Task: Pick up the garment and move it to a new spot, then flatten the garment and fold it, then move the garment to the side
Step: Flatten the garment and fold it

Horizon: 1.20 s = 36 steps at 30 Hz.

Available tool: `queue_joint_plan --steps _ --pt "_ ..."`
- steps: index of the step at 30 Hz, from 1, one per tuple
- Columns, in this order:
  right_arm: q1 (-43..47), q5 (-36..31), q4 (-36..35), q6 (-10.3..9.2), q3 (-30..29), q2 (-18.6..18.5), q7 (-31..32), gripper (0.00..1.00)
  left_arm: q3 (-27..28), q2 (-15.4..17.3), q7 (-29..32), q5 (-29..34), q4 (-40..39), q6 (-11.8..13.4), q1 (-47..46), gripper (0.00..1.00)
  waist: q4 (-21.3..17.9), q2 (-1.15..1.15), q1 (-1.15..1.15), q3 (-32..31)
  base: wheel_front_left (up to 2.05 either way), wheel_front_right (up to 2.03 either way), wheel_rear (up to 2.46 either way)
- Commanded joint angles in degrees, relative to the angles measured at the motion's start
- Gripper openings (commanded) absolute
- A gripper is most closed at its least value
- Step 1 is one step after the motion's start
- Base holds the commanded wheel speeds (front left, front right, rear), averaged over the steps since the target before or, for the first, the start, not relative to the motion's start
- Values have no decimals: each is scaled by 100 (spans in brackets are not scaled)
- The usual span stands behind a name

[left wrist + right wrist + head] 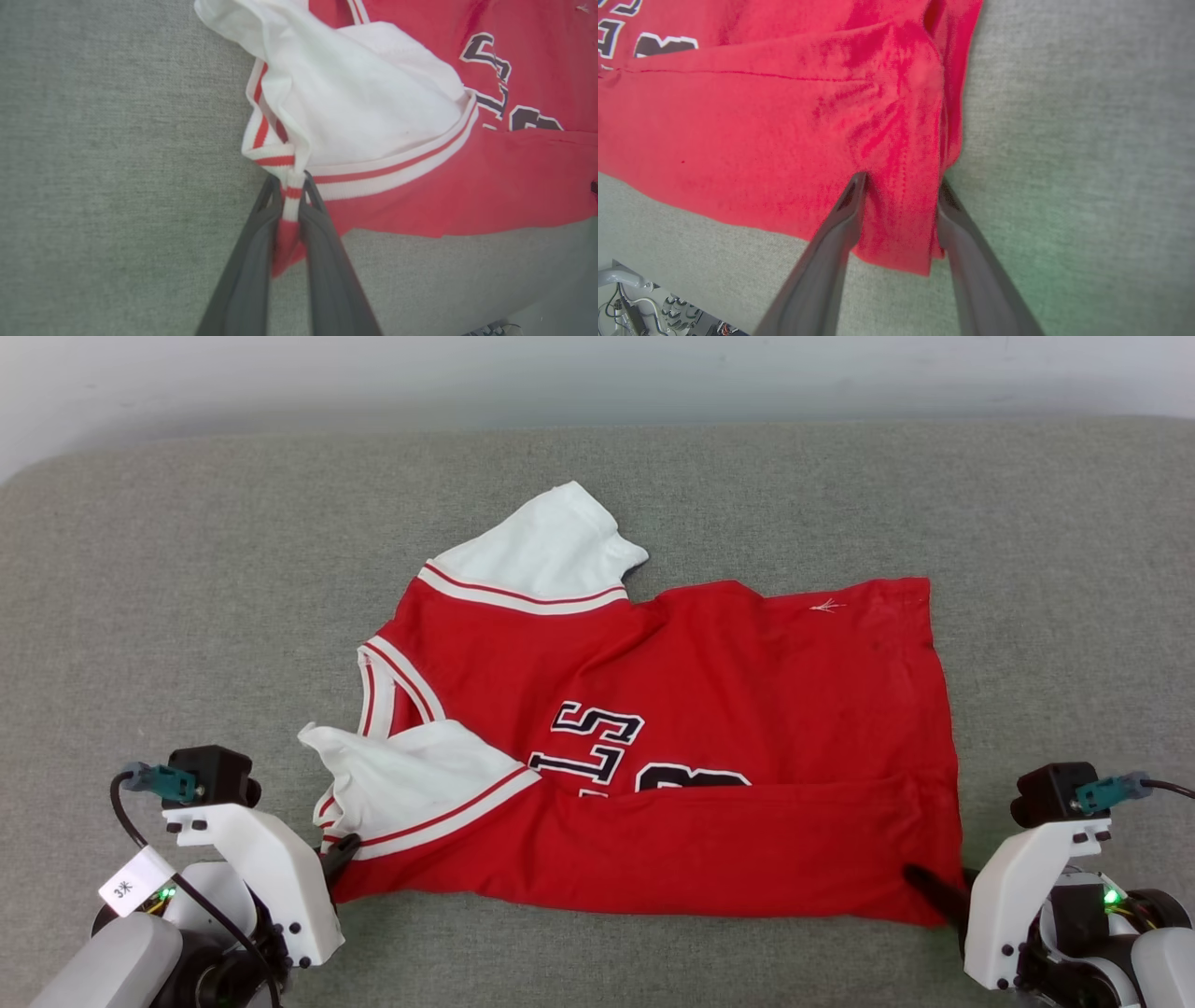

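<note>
Grey padded surface [187,569]: spans the frame. Garment [747,709]: lies frame centre, lettering up, lower edge folded over. Left gripper [292,186], lower left of the head view: jaws closed tight, pinching the striped sleeve trim. Right gripper [901,179], lower right: jaws apart, astride the red hem corner, cloth lying between them.

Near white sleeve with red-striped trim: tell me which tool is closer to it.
Left. The left tool pinches the trim of that sleeve; the right tool straddles the red jersey T-shirt at its opposite hem corner.
</note>
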Motion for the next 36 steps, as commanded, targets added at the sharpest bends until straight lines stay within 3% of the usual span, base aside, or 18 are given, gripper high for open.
queue_joint_plan --steps 1,12,19,26,32,34,35,36 --pt "29 77 185 0 180 117 38 0 3 -22 -35 26 10 -17 -5 0 -1 0 0 5 0 0 0" --pt "29 178 -151 -3 35 -270 -215 0 -24 12 -240 30 -236 -43 324 0 14 0 0 -460 0 0 0" --pt "473 205 -346 -3 -12 -320 -79 0 15 105 -332 -62 -386 134 855 0 55 0 0 -913 0 0 0" --pt "1147 182 -525 -3 -244 -150 31 0 115 204 -362 -277 -545 355 1517 0 68 0 0 -1201 0 0 0" --pt "1582 116 -546 -2 -438 142 14 0 87 38 -437 -466 -310 304 1828 0 33 0 0 -1250 0 0 0" --pt "1659 110 -475 -2 -483 249 -71 49 46 -67 -502 -470 -130 256 1823 0 22 0 0 -1239 0 0 0" --pt "1658 99 -455 -2 -506 293 -170 100 48 -141 -549 -484 -32 244 1788 16 20 0 0 -1231 0 0 0" --pt "1662 103 -413 -2 -505 334 -268 100 31 -188 -561 -496 62 216 1750 99 20 0 0 -1225 0 0 0"
